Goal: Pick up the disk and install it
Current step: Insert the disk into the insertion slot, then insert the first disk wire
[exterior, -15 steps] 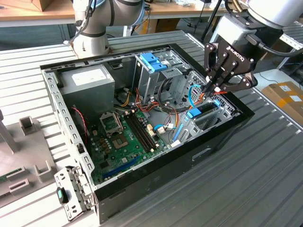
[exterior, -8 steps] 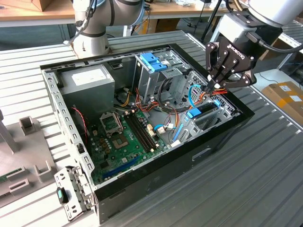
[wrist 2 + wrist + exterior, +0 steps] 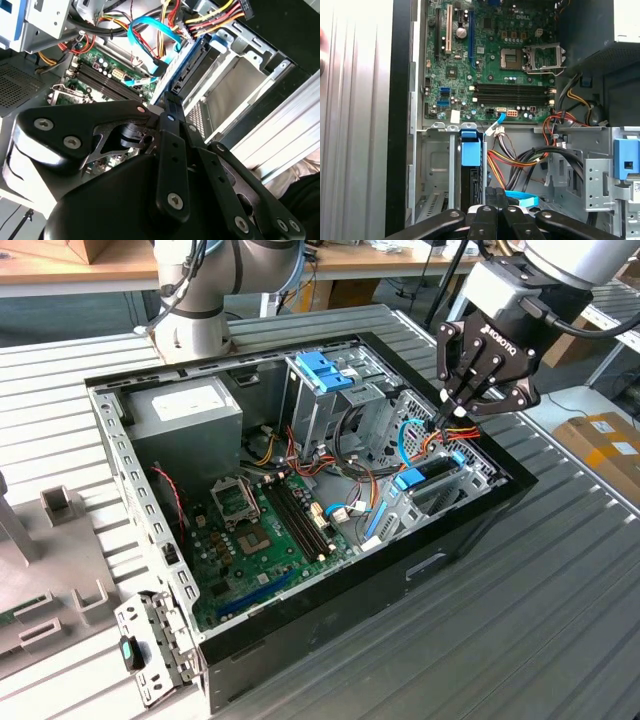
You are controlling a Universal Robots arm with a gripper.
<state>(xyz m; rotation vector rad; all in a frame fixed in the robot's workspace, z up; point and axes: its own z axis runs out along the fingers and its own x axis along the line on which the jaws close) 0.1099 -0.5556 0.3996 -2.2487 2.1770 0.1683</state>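
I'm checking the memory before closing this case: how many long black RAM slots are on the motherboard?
4, side by side in one bank on the green motherboard, between the processor socket and the drive cage. The exterior view shows the same bank. All look empty.

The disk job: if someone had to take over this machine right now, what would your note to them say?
Claw: shut, holding nothing, hanging just above the drive bay at the exterior view's right end of the open computer case.
Disk: standing on edge in that bay, with its light-blue frame on top, below the claw and apart from it.
Done: the disk is picked up, placed in the bay and let go.
Left: I cannot tell whether it is pushed fully home; loose cables hang close beside the claw tips.
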